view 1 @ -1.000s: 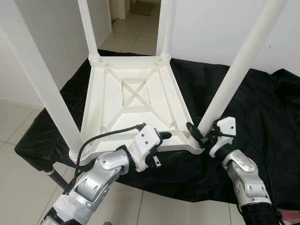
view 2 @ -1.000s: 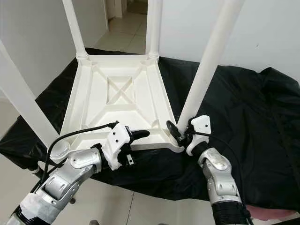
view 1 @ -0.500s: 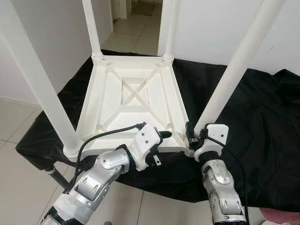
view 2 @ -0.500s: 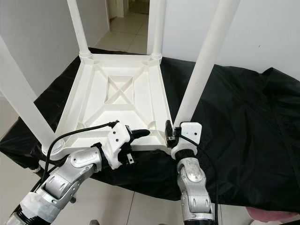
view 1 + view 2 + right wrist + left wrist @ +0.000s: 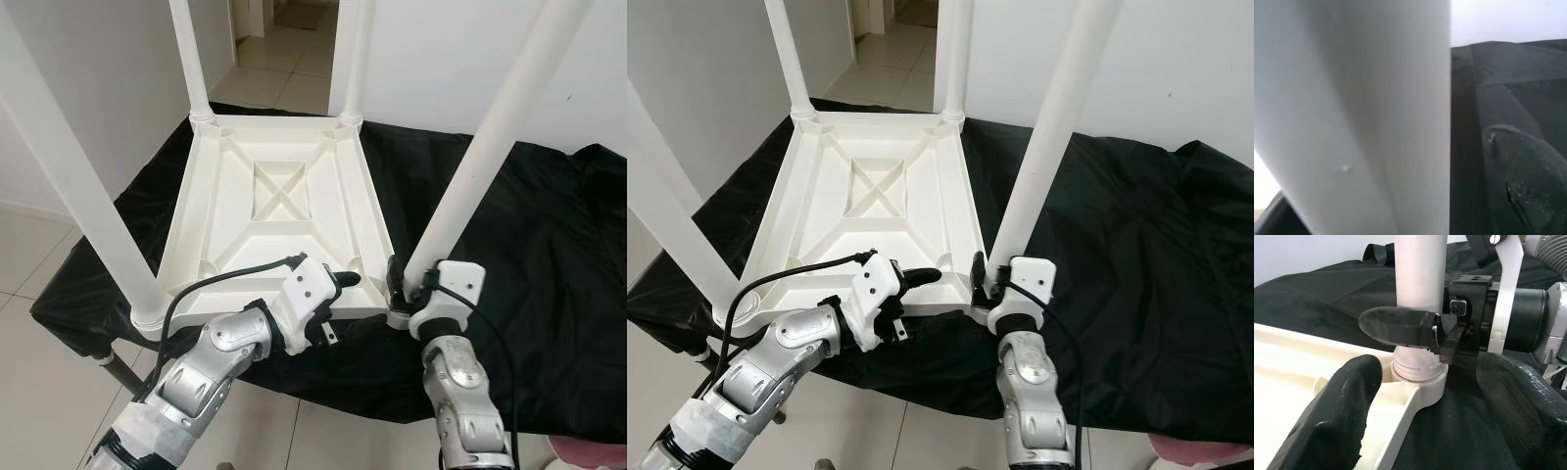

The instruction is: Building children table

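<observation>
- The right gripper (image 5: 404,284) is open around the base of the near right leg (image 5: 480,157), one black finger (image 5: 1398,327) lying across the white tube just above the threaded collar where it is entering the corner socket (image 5: 1418,382).
- The left gripper (image 5: 338,289) is hovering above the near rim of the upturned table top (image 5: 284,196), its two rubbery fingers spread apart and holding nothing, pointing toward that same corner.
- Compared with a second ago, the right arm has swung in from the side to stand nearly straight below the leg, and the leg is leaning about the same; over the last half second little is changing.
- The table is lying upside down: a smooth, glossy white plastic slab with moulded ribs forming a cross inside a square, and round sockets at each corner.
- Four plain white cylindrical legs are rising from the corners, the near left leg (image 5: 78,186) leaning outward.
- Everything is sitting on a creased black cloth (image 5: 549,255) draped over a low surface.
- Around it are pale floor tiles (image 5: 29,264), white walls (image 5: 441,49), and an open doorway (image 5: 284,39) beyond the far legs.
</observation>
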### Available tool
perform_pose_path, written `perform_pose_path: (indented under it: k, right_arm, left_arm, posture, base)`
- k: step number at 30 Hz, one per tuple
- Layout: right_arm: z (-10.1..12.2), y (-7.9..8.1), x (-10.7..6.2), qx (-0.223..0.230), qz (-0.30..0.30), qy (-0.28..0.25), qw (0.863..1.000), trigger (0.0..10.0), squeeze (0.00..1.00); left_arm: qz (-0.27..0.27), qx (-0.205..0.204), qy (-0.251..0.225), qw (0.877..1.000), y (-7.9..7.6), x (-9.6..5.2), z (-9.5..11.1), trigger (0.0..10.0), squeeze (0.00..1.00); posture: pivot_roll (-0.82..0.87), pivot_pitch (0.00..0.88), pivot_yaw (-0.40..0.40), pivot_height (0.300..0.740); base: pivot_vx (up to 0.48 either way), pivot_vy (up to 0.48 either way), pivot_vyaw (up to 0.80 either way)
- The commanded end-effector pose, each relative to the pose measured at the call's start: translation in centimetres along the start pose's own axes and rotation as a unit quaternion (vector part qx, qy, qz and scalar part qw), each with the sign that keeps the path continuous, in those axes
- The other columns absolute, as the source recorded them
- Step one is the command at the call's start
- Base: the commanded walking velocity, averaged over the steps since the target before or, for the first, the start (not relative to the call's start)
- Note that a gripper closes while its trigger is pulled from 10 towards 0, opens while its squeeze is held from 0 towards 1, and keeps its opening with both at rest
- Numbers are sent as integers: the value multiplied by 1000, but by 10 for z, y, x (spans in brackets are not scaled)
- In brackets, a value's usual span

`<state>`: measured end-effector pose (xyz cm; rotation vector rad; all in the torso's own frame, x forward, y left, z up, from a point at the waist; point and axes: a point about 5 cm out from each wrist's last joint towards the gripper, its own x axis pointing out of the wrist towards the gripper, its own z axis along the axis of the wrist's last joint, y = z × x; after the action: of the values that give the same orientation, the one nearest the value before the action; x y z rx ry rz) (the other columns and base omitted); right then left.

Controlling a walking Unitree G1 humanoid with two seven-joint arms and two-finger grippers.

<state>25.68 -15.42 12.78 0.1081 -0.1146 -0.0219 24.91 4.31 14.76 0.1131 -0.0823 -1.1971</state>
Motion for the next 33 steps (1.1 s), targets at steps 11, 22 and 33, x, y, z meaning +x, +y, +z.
perform_pose_path:
  k: [11,22,33]
  right_arm:
    - [1,-31,2,-30,199,17,979,10000,0]
    - [-4,-30,23,-65,310,42,948,2118,0]
    - [-9,-37,29,-70,336,56,938,0,0]
  left_arm:
    - [-32,8,15,999,0,-5,-5,10000,0]
    - [-39,11,19,999,-2,-4,-6,10000,0]
    - [-37,9,21,999,-4,-5,-6,10000,0]
  posture:
    - [-93,0,-16,740]
    - [-78,0,-18,740]
    - [-66,0,-31,740]
  base:
    - [0,0,0]
    - [0,0,0]
    - [0,0,0]
